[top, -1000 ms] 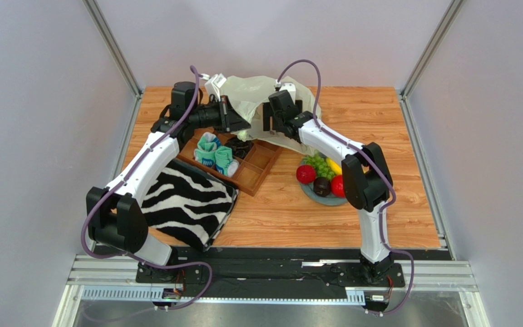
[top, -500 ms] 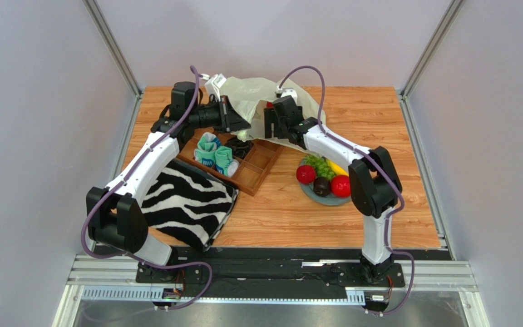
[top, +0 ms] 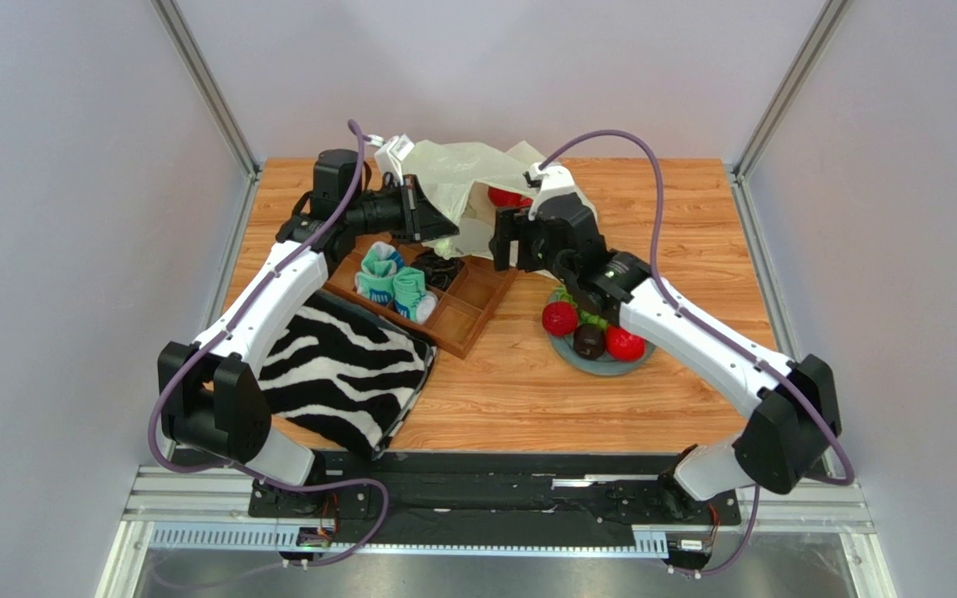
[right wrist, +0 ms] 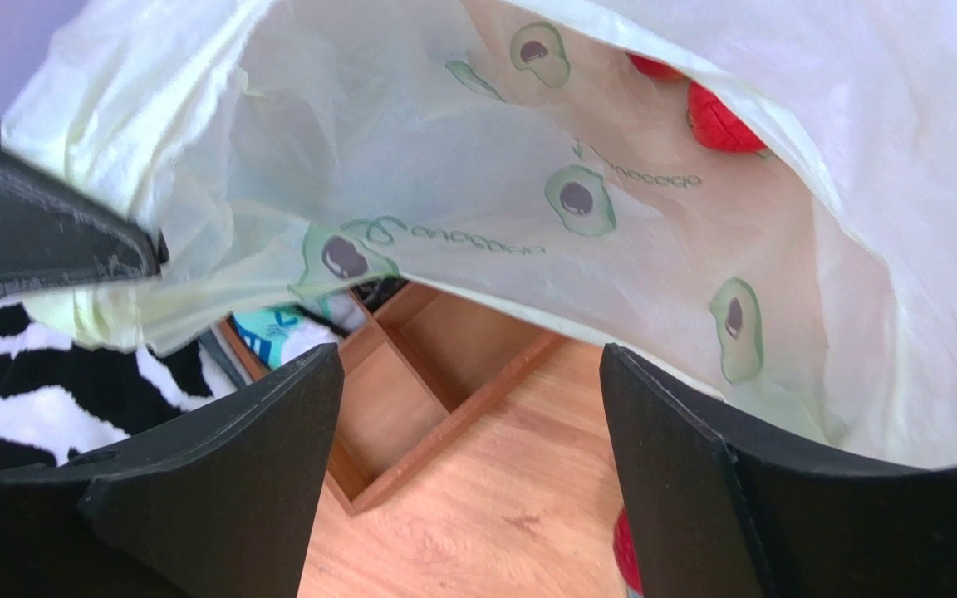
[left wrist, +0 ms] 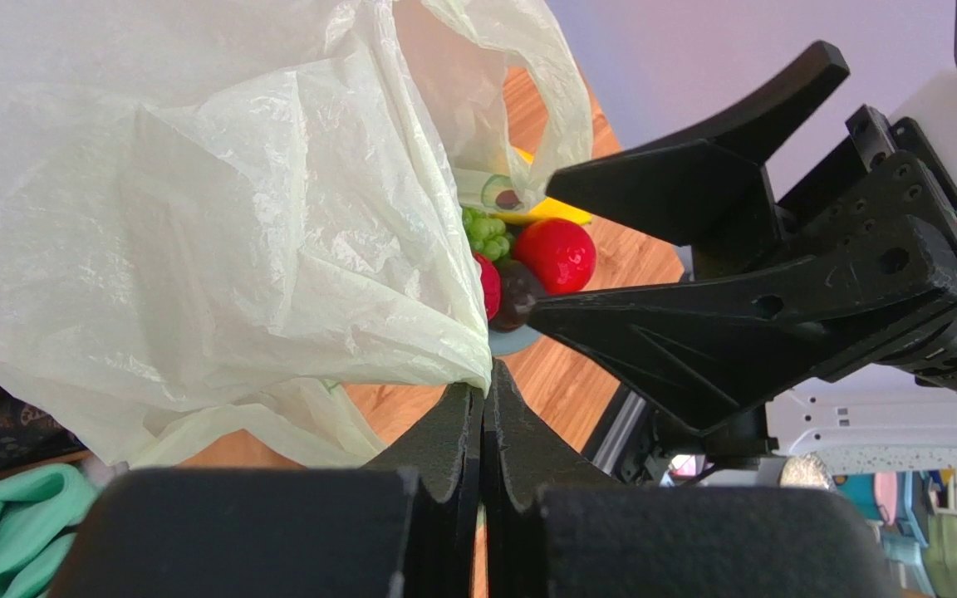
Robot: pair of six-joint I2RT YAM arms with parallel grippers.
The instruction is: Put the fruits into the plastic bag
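Note:
The cream plastic bag (top: 465,172) with avocado prints stands open at the back of the table. My left gripper (top: 441,226) is shut on the bag's edge (left wrist: 477,361) and holds the mouth up. My right gripper (top: 497,239) is open and empty just in front of the mouth (right wrist: 465,424). Red fruits (right wrist: 718,121) lie inside the bag, and one shows from above (top: 506,197). On the grey plate (top: 631,365) sit two red fruits (top: 558,319), a dark one (top: 588,340), green grapes (top: 581,303) and a banana (left wrist: 549,211).
A wooden divided tray (top: 471,305) with teal-and-white socks (top: 394,284) lies under both grippers. A zebra-striped cloth (top: 340,374) lies front left. Metal frame posts stand at the back corners.
My right gripper has drawn back out of the bag mouth towards the front right, its elbow swinging right. A red fruit now shows inside the bag. The left arm has not moved.

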